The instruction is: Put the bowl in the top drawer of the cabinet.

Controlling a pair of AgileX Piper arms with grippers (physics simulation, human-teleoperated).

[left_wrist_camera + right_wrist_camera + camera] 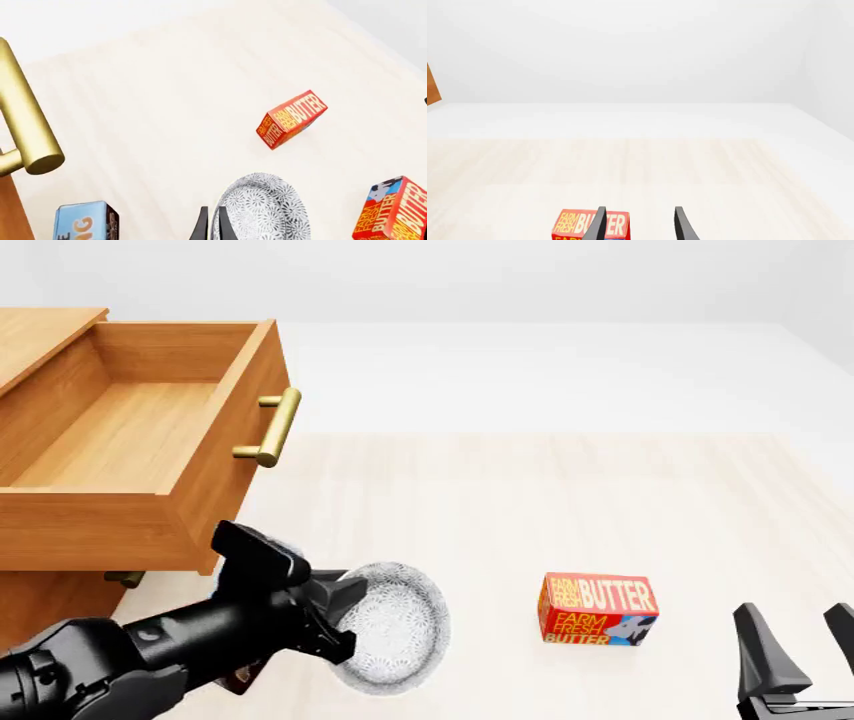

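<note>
Front view: bowl apparently in left gripper

The red butter box reads "FARM FRESH BUTTER", and a blue tin shows only the letters "NG".

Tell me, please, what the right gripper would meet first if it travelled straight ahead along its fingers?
Probably nothing: the right gripper stands open, pointing across bare table toward the far edge. The butter box lies just to the left of that line, though depth is unclear, so the left finger might graze it.
</note>
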